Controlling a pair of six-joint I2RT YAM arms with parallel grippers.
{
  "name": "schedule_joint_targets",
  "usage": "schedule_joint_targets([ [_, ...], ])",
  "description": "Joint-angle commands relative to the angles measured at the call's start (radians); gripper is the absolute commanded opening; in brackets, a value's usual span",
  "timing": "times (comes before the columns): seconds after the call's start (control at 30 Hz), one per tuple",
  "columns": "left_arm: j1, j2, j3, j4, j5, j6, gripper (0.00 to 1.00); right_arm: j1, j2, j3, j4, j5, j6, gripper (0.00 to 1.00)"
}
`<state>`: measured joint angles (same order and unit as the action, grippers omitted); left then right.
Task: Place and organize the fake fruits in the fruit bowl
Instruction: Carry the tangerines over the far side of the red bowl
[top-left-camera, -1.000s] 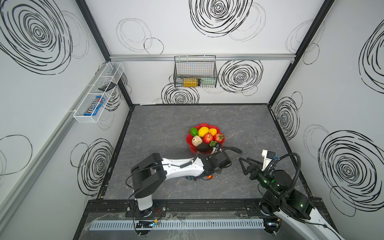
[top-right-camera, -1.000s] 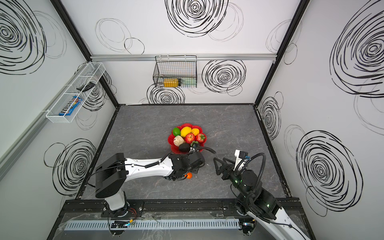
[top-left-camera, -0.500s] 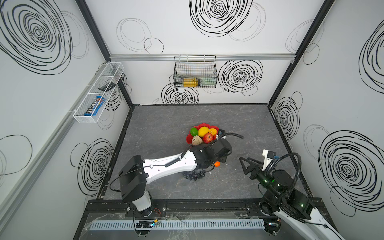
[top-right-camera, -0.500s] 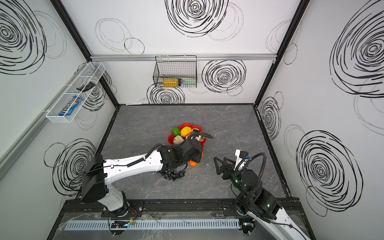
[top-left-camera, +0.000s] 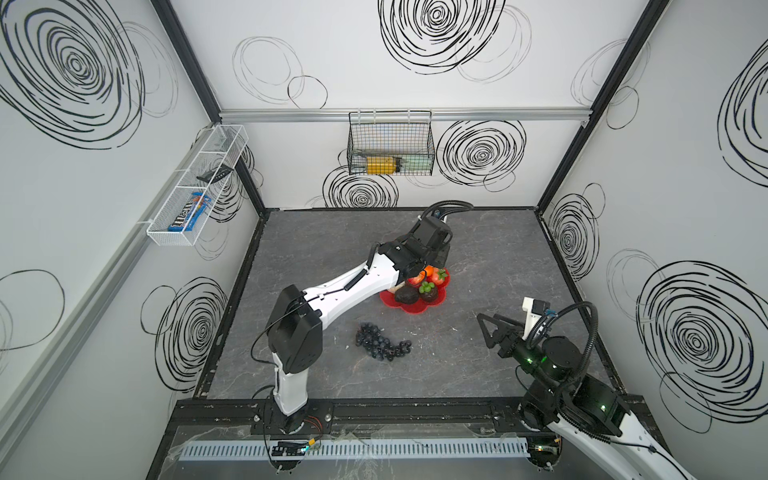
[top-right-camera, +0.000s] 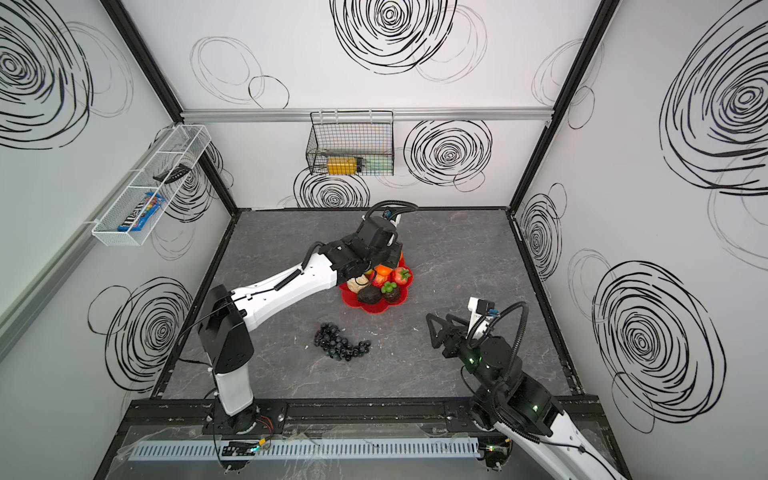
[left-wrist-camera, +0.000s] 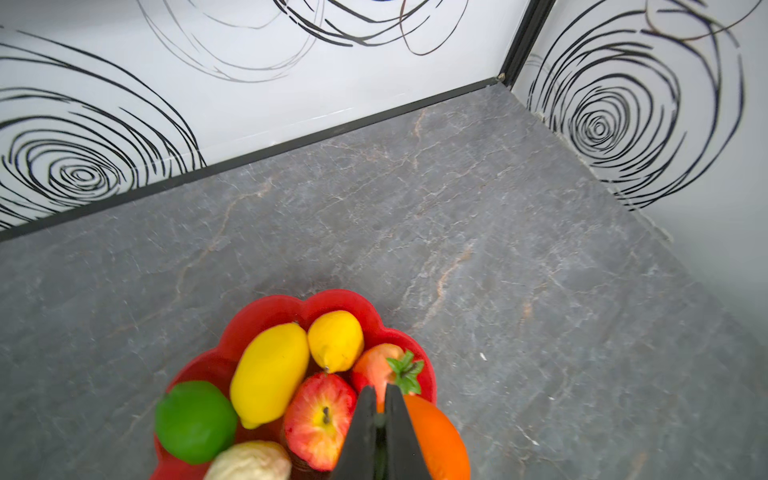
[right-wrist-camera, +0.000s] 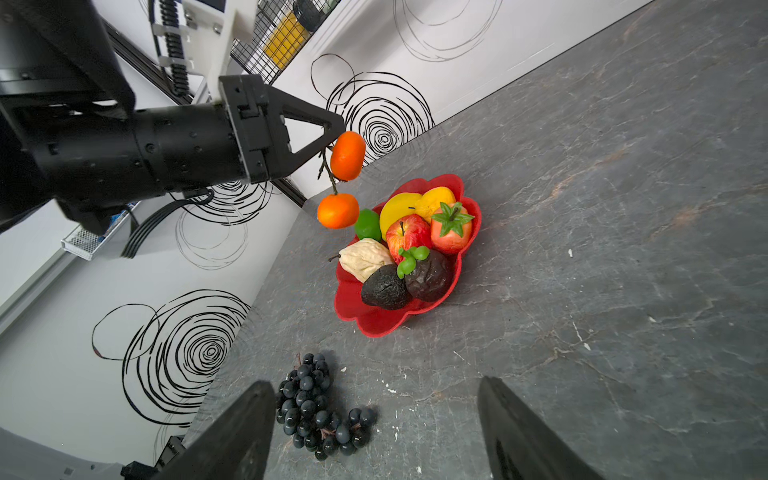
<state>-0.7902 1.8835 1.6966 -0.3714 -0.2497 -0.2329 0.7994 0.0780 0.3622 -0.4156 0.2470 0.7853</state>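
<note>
Most of your plastic fruits already sit in the glossy red flower-shaped bowl (right-wrist-camera: 374, 324). Your left end effector (right-wrist-camera: 330, 135) is clamped on the twig (right-wrist-camera: 328, 174) joining two orange plastic fruits (right-wrist-camera: 337, 210), which dangle one beneath the other over the bowl's edge (not released yet). The dark plastic grape bunch (right-wrist-camera: 316, 409) is left to do. It lies flat on the grey worktop (right-wrist-camera: 582, 249) apart from the bowl, long axis side to side, thick end towards the left arm. Your right end effector (right-wrist-camera: 374, 384) points towards the bowl, spread wide and empty.
</note>
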Motion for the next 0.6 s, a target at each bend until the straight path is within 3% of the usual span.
schedule_joint_targets([
  [0.0,0.058,0.016,0.059,0.028,0.039,0.182,0.00,0.004,0.003,0.022,-0.019,-0.003,0.008,0.81],
  [0.37,0.231,0.115,0.095,0.097,0.293,0.561,0.00,0.004,0.006,0.007,-0.018,-0.014,0.022,0.81],
  [0.57,0.276,0.179,0.147,0.125,0.467,0.714,0.00,0.004,0.012,-0.007,-0.017,-0.024,0.037,0.81],
])
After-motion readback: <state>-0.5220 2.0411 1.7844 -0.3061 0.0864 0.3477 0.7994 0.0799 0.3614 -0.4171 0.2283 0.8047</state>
